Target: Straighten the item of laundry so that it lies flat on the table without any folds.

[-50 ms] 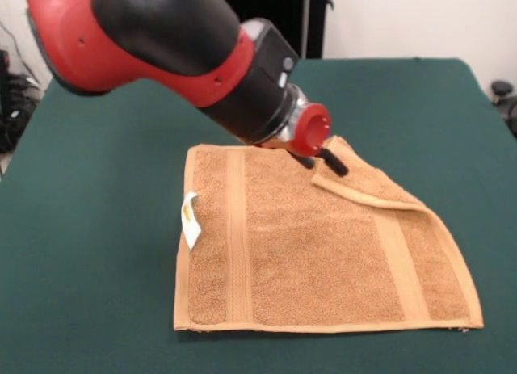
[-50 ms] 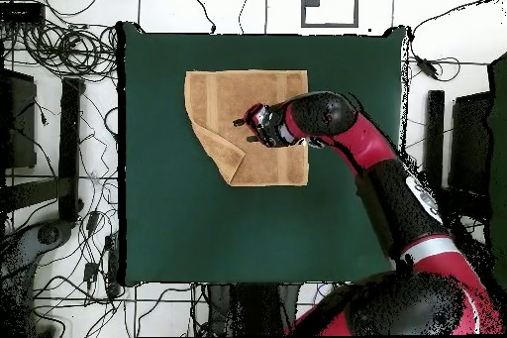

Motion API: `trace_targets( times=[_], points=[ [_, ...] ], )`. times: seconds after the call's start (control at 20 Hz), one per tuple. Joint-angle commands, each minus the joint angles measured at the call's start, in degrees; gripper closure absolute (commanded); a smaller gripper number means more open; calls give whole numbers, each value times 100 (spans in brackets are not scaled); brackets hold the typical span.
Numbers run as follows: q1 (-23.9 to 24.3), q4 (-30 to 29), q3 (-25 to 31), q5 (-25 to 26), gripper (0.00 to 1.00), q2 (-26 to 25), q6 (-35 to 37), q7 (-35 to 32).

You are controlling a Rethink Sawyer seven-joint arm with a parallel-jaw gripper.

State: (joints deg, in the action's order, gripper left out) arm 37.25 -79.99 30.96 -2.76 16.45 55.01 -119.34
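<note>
The gripper (image 1: 327, 160) sits just right of centre in the upper half of the front view. Its dark fingers (image 1: 334, 164) poke out below a red disc and hover above the towel (image 1: 315, 253). The jaws are spread, not pinched on the cloth; the fingers show as two dark shapes, and the overhead view shows the gripper (image 2: 245, 123) as small dark prongs over the towel (image 2: 223, 96).

The arm (image 1: 161, 43) comes in from the upper left of the front view, red and black, and hides the towel's top edge near the middle. In the overhead view the arm (image 2: 386, 175) runs from the lower right corner up and left to the centre of the towel.

The towel lies in the lower middle of the front view, mostly flat. Its upper right corner is turned over onto itself, the hem of the flap forming a slanted line from near the gripper toward the right edge. Two smoother bands run top to bottom, one near the left side, one toward the right. A white label (image 1: 190, 219) sticks out at the left edge.

The table (image 1: 81, 269) shows dark green all round the towel. In the overhead view the towel lies in the upper middle of the table (image 2: 178, 235), with the folded corner at its lower left.
</note>
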Motion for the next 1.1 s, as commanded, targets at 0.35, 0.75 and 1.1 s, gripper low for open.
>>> trace_targets(
  times=[0.35,0.75,1.1],
  points=[
    [140,783,7,22,0,-816,1467,471],
    [144,853,180,35,0,-1272,937,597],
    [178,851,261,34,0,-1453,748,599]
  ],
)
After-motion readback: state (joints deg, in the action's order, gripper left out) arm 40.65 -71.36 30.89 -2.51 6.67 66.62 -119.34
